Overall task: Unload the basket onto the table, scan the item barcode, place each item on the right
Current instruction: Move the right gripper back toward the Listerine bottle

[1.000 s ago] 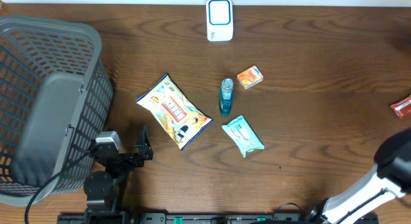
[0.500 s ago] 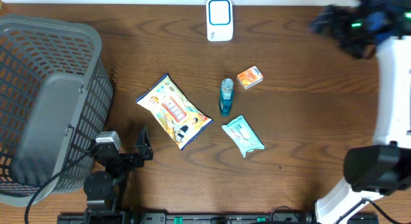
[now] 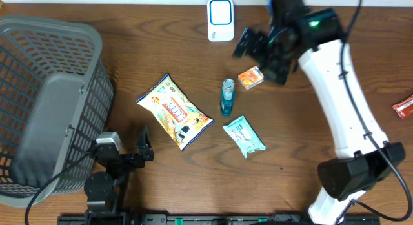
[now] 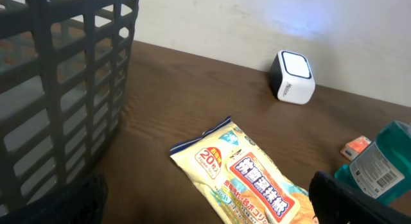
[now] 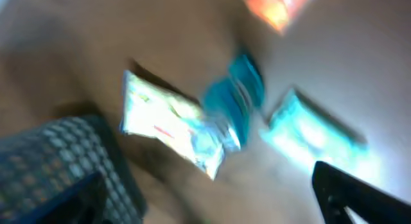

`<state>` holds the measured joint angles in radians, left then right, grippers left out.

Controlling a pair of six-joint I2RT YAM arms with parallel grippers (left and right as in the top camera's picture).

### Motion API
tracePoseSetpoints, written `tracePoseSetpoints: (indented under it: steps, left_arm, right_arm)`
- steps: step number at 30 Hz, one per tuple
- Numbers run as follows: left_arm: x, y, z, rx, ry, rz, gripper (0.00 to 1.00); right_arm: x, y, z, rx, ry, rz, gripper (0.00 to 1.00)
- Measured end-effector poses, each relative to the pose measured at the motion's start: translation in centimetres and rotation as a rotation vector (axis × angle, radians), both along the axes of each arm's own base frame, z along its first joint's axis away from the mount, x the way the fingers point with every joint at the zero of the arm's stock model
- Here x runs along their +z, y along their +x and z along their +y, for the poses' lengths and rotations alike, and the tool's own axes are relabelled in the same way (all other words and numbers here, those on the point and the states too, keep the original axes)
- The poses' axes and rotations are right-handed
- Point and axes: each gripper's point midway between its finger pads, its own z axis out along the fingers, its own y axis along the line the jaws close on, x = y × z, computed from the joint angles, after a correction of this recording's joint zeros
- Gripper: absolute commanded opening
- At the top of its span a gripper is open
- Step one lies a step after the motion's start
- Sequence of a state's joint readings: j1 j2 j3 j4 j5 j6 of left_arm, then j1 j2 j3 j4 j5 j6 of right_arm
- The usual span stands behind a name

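Note:
The white barcode scanner stands at the table's back edge, also in the left wrist view. Items lie mid-table: a yellow snack packet, a teal bottle, a small orange box and a teal wipes pack. My right gripper hangs open above the orange box, holding nothing. Its wrist view is blurred, with the bottle and packet below the right gripper. My left gripper rests open at the front left, facing the packet.
A large grey basket fills the left side of the table, close beside the left arm. A red item lies at the right edge. The right arm stretches from the front right corner up across the table's right half.
The right arm has swung fast from the front right, past the back right corner, to above the orange box. The left arm and all items have stayed put.

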<state>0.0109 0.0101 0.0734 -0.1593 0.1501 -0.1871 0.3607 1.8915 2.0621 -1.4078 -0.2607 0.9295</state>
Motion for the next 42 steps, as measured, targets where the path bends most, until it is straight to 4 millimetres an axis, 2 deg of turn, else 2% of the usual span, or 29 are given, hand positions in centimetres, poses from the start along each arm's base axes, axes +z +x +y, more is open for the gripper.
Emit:
tracePoseSetpoints:
  steps: [2,5,11,17,22,32,40,42]
  left_arm:
    - [0.0,0.0,0.0,0.000,0.000,0.000,1.00]
    - [0.0,0.0,0.0,0.000,0.000,0.000,1.00]
    - [0.0,0.0,0.0,0.000,0.000,0.000,1.00]
    - [0.0,0.0,0.0,0.000,0.000,0.000,1.00]
    - [0.0,0.0,0.0,0.000,0.000,0.000,1.00]
    - [0.0,0.0,0.0,0.000,0.000,0.000,1.00]
    - [0.0,0.0,0.0,0.000,0.000,0.000,1.00]
    - [0.0,0.0,0.0,0.000,0.000,0.000,1.00]
  right_arm:
    - [-0.6,-1.4,0.9,-0.107,-0.021,0.079,0.99]
    - [-1.2,-1.9,2.5,-0.246,-0.026,0.123,0.99]
    - [-3.2,-1.6,4.4,-0.439,-0.026,0.191,0.99]
    - [-7.1,-0.6,5.2,-0.600,-0.050,0.290,0.99]
    - [-9.1,0.5,5.8,-0.661,-0.046,0.313,0.99]
    - [-9.8,0.3,5.6,-0.752,-0.057,0.348,0.99]
    - [-12.7,-0.1,5.2,-0.775,-0.131,0.408,0.99]
    - [-13.2,-0.2,5.2,-0.779,-0.143,0.417,0.91]
